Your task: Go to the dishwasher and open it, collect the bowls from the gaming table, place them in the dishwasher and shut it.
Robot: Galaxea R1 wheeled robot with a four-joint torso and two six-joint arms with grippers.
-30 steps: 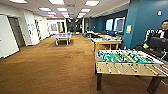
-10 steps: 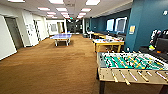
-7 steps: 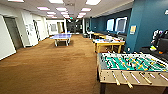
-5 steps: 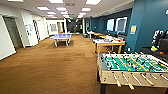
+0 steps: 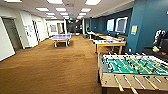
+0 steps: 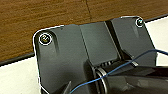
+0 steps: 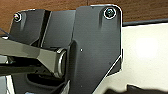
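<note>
The gaming table, white-topped with a yellowish wood edge, stands at the right of the room, beyond the foosball table. Small things lie on its top, too blurred to tell whether they are the bowls. The dishwasher is out of view. In the left wrist view my arm's dark plate hangs over brown floor and a white surface. The right wrist view has the same plate over a pale surface.
A green-field foosball table fills the near right, its rods sticking out towards me. A blue ping-pong table stands far down the middle. Brown carpet stretches ahead and to the left. White walls with doors line the left, a teal wall the right.
The camera has moved forward. The foosball table now looks larger and nearer. The person at the right edge three seconds ago has left the picture.
</note>
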